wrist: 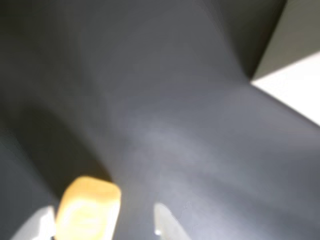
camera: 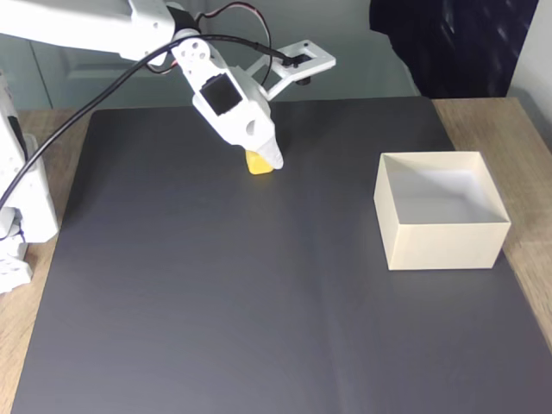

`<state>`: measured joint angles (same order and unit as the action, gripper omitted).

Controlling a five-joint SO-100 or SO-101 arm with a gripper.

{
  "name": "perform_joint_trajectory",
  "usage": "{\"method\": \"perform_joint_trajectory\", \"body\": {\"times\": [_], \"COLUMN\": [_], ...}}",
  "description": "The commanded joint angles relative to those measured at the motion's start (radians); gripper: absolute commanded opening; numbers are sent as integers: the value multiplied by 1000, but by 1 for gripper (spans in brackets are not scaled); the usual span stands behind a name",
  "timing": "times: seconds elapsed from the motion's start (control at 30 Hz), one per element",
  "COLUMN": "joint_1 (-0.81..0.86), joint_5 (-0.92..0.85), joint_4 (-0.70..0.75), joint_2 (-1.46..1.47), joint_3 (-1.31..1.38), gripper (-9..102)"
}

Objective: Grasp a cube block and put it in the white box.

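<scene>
My white two-finger claw points down at the far part of the dark grey mat, its tip right at the small yellow cube block. In the fixed view my finger covers the cube's upper part, and its lower left yellow part peeks out beside the tip. In the blurred wrist view the cube sits at the bottom edge between two pale finger tips, one at its left and one off to its right. Whether my fingers actually press it I cannot tell. The cube rests on the mat, well apart from the square cream-white open-topped box, which stands at the mat's right side in the fixed view. Light wood table borders the mat.
</scene>
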<state>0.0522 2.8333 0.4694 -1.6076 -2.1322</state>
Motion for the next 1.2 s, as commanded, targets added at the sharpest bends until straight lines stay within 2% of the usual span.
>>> {"method": "perform_joint_trajectory", "body": {"times": [0.0,0.3,0.8,1.17], "joint_1": [-12,-35,-43,-46], "joint_5": [31,41,61,97], "joint_4": [-14,0,0,-107], "joint_2": [3,2,-55,-270], "joint_3": [48,49,49,60], "gripper": [20,0,0,0]}}
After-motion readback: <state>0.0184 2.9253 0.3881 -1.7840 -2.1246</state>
